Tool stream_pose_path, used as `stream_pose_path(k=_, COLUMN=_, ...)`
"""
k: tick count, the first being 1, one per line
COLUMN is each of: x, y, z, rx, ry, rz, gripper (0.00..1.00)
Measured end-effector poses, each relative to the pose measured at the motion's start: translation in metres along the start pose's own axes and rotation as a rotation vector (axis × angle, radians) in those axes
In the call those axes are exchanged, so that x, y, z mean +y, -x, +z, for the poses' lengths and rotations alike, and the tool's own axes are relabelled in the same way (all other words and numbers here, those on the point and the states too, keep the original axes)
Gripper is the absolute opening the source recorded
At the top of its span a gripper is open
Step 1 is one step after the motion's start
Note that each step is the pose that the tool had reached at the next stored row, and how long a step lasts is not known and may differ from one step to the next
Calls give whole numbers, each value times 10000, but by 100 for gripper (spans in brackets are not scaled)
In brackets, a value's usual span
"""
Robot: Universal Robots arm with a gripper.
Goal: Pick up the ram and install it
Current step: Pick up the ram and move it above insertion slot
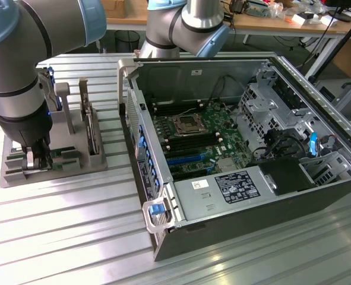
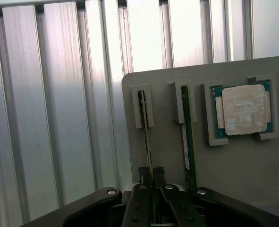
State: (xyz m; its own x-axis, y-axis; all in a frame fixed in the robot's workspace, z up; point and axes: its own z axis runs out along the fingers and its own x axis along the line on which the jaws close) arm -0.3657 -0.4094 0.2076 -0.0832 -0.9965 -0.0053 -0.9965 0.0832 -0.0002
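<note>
In the wrist view, two ram sticks stand on edge in slots of a grey holder tray [image 2: 233,170]. The first ram [image 2: 145,132] is a thin green strip running between my fingertips. The second ram stick [image 2: 188,142] carries a white label and stands beside it, untouched. My gripper [image 2: 151,174] is shut on the first ram, its black fingers [image 2: 142,189] pressed against both faces. In the exterior view my gripper [image 1: 37,159] reaches down into the holder tray [image 1: 21,175] at the exterior view's left, and the arm hides the stick there.
A processor chip [image 2: 243,109] lies in a recess of the holder. An open computer case [image 1: 163,214] fills the exterior view's right, with a green motherboard [image 1: 193,133] and its black memory slots [image 1: 190,144] inside. Ribbed aluminium table [image 1: 62,237] lies all around.
</note>
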Motion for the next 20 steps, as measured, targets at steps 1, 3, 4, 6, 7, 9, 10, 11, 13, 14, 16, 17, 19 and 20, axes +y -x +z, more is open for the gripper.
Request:
stream_pose_path(k=1, x=-1, y=1, z=-4, rx=-2, ry=-2, rz=0, gripper=14)
stream_pose_path(k=3, x=0, y=0, z=-18, rx=0, ry=0, rz=0, gripper=14)
stream_pose_path(k=4, x=0, y=0, z=-23, rx=0, ry=0, rz=0, gripper=14)
stream_pose_path(k=6, x=0, y=1, z=-42, rx=-1, ry=-1, rz=0, gripper=14)
stream_pose_path(k=7, x=0, y=0, z=-49, rx=1, ry=0, rz=0, gripper=14)
stream_pose_path(k=9, x=0, y=0, z=-61, rx=0, ry=0, rz=0, gripper=14)
stream_pose_path(k=10, x=0, y=1, z=-68, rx=2, ry=1, rz=0, gripper=14)
stream_pose_path(k=11, x=0, y=0, z=-73, rx=2, ry=2, rz=-1, gripper=14)
stream_pose_path(k=13, x=0, y=1, z=-93, rx=0, ry=0, rz=0, gripper=14)
stream_pose_path(k=14, x=0, y=1, z=-108, rx=0, ry=0, rz=1, gripper=14)
stream_pose_path(k=16, x=0, y=1, z=-143, rx=0, ry=0, rz=0, gripper=14)
stream_pose_path(k=17, x=0, y=1, z=-164, rx=1, ry=1, rz=0, gripper=14)
stream_pose_path(k=19, x=0, y=1, z=-188, rx=1, ry=0, rz=0, gripper=14)
stream_pose_path(k=20, x=0, y=1, z=-194, rx=0, ry=1, rz=0, gripper=14)
